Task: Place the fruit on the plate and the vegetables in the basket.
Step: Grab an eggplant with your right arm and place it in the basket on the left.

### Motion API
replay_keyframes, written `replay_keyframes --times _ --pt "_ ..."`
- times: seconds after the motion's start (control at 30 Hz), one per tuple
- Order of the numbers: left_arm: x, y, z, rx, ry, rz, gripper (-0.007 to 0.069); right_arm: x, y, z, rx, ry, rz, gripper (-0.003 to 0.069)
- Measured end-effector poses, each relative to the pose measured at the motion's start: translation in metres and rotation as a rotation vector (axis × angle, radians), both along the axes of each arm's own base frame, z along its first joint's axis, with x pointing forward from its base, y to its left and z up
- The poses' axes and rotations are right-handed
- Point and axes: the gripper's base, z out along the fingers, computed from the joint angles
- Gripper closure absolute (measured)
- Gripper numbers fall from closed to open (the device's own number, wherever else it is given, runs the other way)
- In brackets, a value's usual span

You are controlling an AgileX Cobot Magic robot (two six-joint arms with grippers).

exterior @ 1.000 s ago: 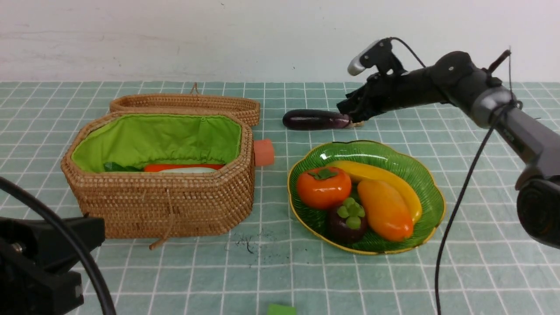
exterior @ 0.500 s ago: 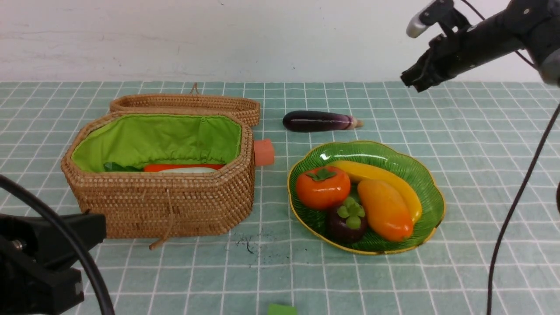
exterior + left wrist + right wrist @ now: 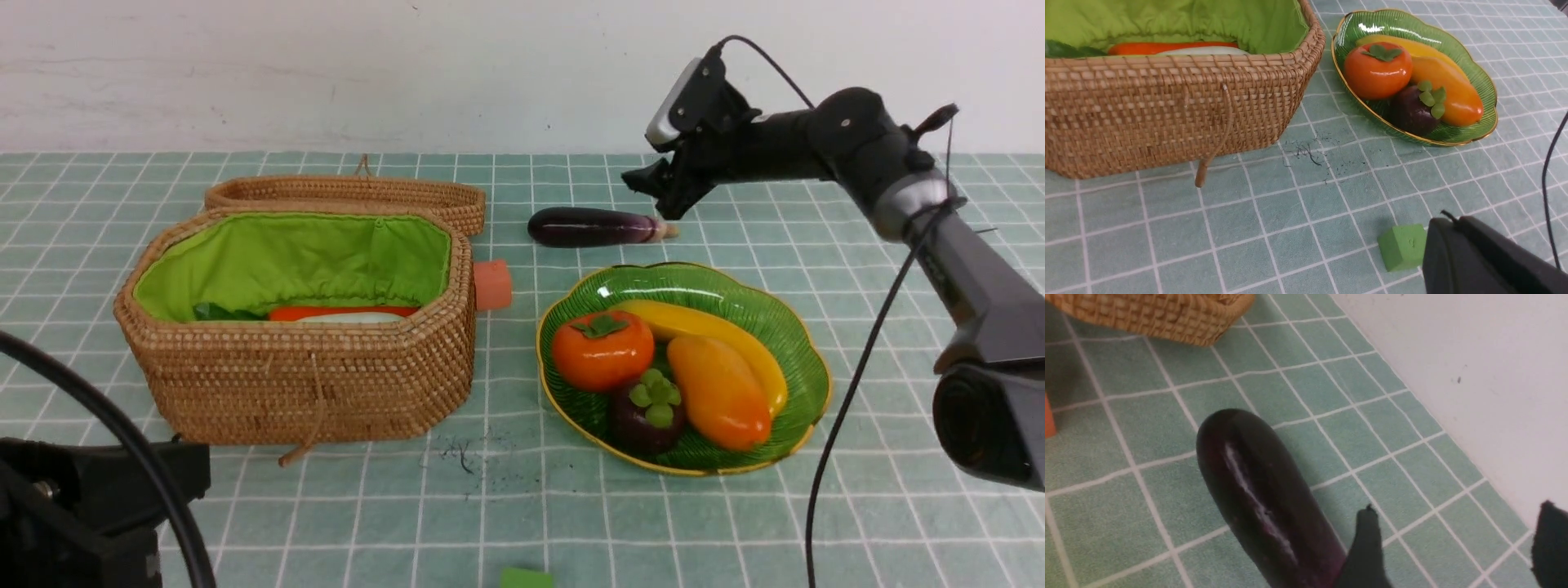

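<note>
The fruit part of the task looks finished. All four fruits lie on the green plate (image 3: 727, 287). The persimmon (image 3: 602, 349) is at its left side and the mango (image 3: 718, 392) at its right. The mangosteen (image 3: 649, 416) sits in front, between these two, and the banana (image 3: 709, 325) lies behind the mango along the far side. No fruit lies on the surface (image 3: 490, 506) outside the plate.

The vegetable part is not complete. The basket (image 3: 310, 384) has its lid (image 3: 343, 194) folded open behind it. Inside I see the carrot (image 3: 326, 312) and the white radish (image 3: 351, 318), side by side, low on the green lining. The eggplant (image 3: 592, 226) is the one vegetable not yet inside. It lies flat on the surface, behind the plate and to the right of the basket, apart from both, with its stem end to the right.

The right fingers (image 3: 1365, 551) are spread wide and hold nothing. They hover at the stem end of the eggplant. In the right wrist view one finger is just beside that end and the other is well apart from it, so the eggplant is not between them. The left fingers (image 3: 1474, 253) are pressed together, high above the near side of the surface, far from the eggplant.

I judge that one step is left: to take the eggplant, carry it over the basket's rim and lay it beside the carrot and the radish.
</note>
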Motion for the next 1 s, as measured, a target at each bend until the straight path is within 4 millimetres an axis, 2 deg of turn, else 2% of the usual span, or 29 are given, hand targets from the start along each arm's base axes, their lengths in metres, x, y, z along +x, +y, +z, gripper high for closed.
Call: replay_keyframes --times 0.03,0.13,0.2,0.53,1.0 --pt "0.000 0.000 0.000 0.000 0.000 0.000 0.0637 0.001 0.000 -0.004 0.000 0.005 -0.003 0.0052" --pt "0.000 0.000 0.000 0.000 0.000 0.000 0.0637 0.002 -0.001 -0.013 -0.002 0.019 -0.004 0.0015" --pt "0.000 0.000 0.000 0.000 -0.001 0.000 0.0637 0.002 -0.001 -0.017 -0.003 0.026 -0.004 0.0015" --pt "0.000 0.000 0.000 0.000 -0.001 0.000 0.0637 0.001 0.000 -0.039 0.011 0.103 0.004 0.0133" --pt "0.000 0.000 0.000 0.000 -0.001 0.000 0.0637 -0.003 -0.001 -0.052 -0.030 0.202 0.015 0.0149"
